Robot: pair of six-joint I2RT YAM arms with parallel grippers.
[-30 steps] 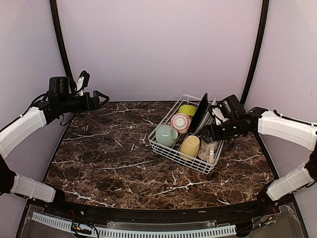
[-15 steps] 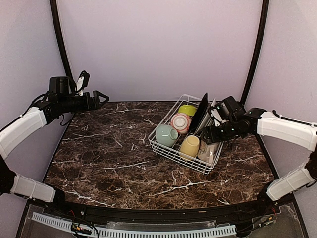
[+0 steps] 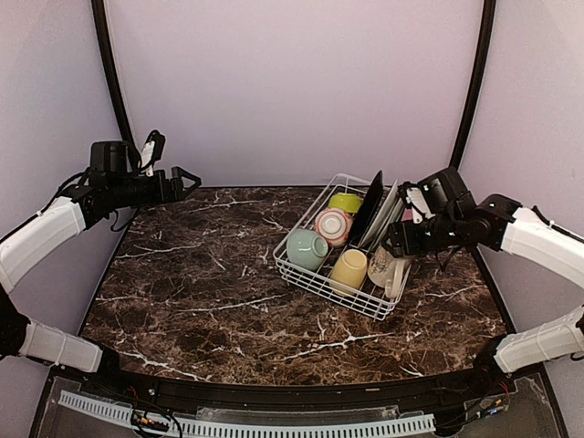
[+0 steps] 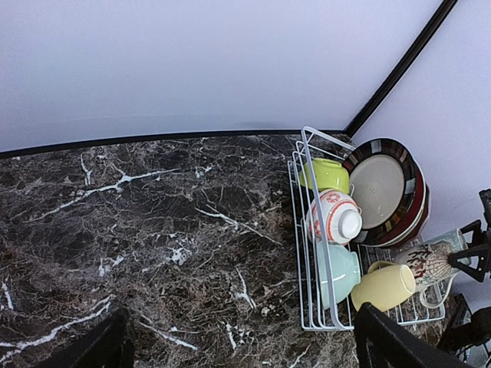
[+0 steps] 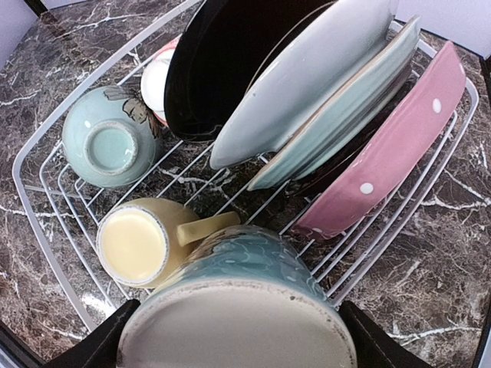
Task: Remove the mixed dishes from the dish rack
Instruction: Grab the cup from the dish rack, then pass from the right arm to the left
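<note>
A dark marbled tabletop [image 3: 201, 301] carries the dish rack [image 3: 321, 285], a white wire basket set at an angle on the right half. At the rack's near right corner, the right claw [image 3: 395, 248] is clamped on a patterned mug [image 5: 245, 264]. In the right wrist view the mug's pale base fills the space between the two dark fingers [image 5: 103, 345], which press against its sides. Whether the mug touches the wires below cannot be told.

Just left of it a yellow mug [image 3: 349, 269] lies on its side, its handle pointing toward the patterned mug. Farther left, at the rack's left side, a mint bowl [image 3: 307, 248] lies tipped over with its foot showing. Beyond it is a pink-striped bowl [image 3: 333, 225], and a lime bowl [image 3: 346, 202] sits at the far end.

Along the right side of the rack the plates stand on edge, leaning. A black plate [image 5: 230, 69] is leftmost, then a pale grey-white plate and a pale-green one [image 5: 307, 84], then a pink dotted plate [image 5: 391, 153] nearest the right rim.

Well apart from all this, the left claw [image 3: 182, 178] hangs above the far left corner of the tabletop, its fingers spread wide and holding nothing.
</note>
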